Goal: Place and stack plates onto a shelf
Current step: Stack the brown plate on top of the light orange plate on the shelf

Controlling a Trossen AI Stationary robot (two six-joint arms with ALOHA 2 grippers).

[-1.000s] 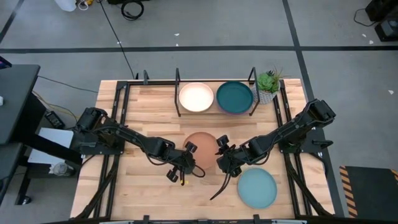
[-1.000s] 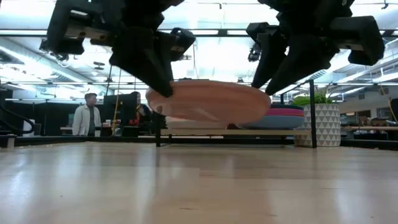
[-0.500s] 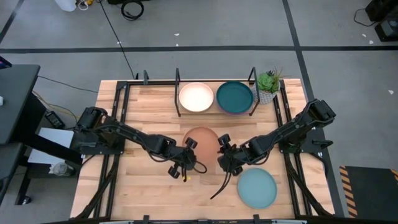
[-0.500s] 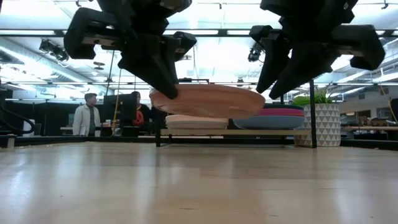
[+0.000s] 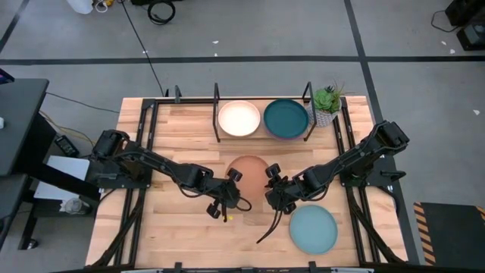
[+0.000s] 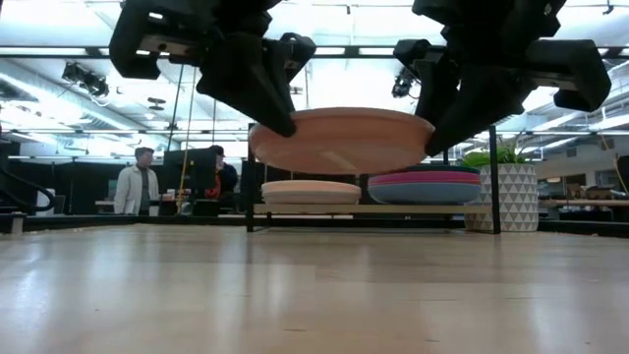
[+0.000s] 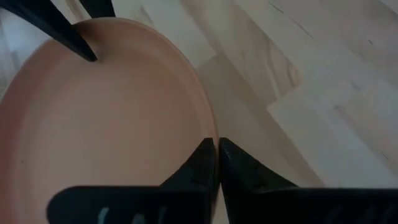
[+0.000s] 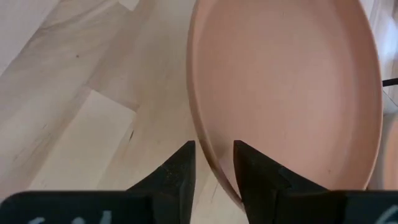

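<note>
- The tan plate [image 5: 247,168] is held in the air above the middle of the tabletop [image 5: 182,129], on the near side of the shelf [image 5: 217,114]; in the low view this plate [image 6: 341,139] sits level, clear of the wood and higher than the plates on the shelf.
- Left claw [image 5: 227,196] pinches the tan plate's rim on the left side; in its wrist view the two dark fingers [image 7: 202,168] are pressed almost together with the rim [image 7: 211,134] between them.
- Right claw [image 5: 274,191] is closing on the same plate at the opposite side of that rim; its fingers [image 8: 180,168] stand slightly apart with the rim [image 8: 208,146] between them.
- In the low view both claws come down from above, one at each end of the tan plate, left [image 6: 265,93] and right [image 6: 447,103].
- On the shelf, the cream plate [image 5: 239,119] lies in the same bay as the teal plate [image 5: 286,119], side by side; the low view shows the teal one topping a small stack [image 6: 425,186] with magenta and blue edges, the cream [image 6: 311,192] lower beside it.
- A potted plant [image 5: 326,102] stands just beside the shelf's end post, next to the teal plate.
- The aqua plate [image 5: 313,230] lies flat on the tabletop, well apart from the shelf and near the right claw.
- A person [image 6: 137,182] stands in the room far behind the shelf.
</note>
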